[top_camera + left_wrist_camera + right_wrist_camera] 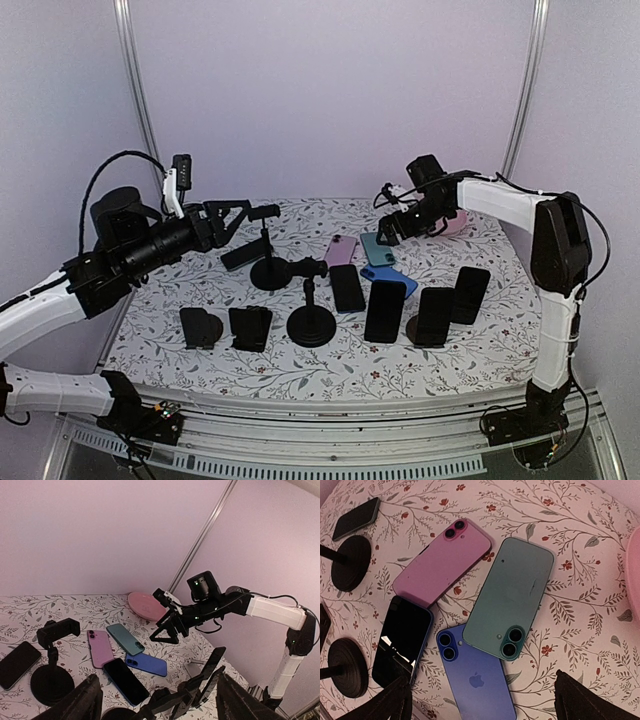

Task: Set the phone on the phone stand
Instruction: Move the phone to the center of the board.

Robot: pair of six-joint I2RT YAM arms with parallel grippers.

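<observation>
Several phones lie flat mid-table: a pink one (341,249) (442,562), a teal one (378,248) (512,595) overlapping a blue one (392,281) (477,680), and a black one face up (347,288) (402,640). Two round-base clamp phone stands (268,272) (312,325) are without phones. My right gripper (390,235) (490,705) hovers open just above the teal and blue phones, holding nothing. My left gripper (248,214) (160,705) is open and empty, raised above the left stand (52,672).
Three dark phones lean on stands at the front right (385,311) (434,316) (470,294). Two small black stands (200,327) (250,328) sit front left. Another black phone (238,256) lies by the rear stand. A pink plate (145,605) is at the back right.
</observation>
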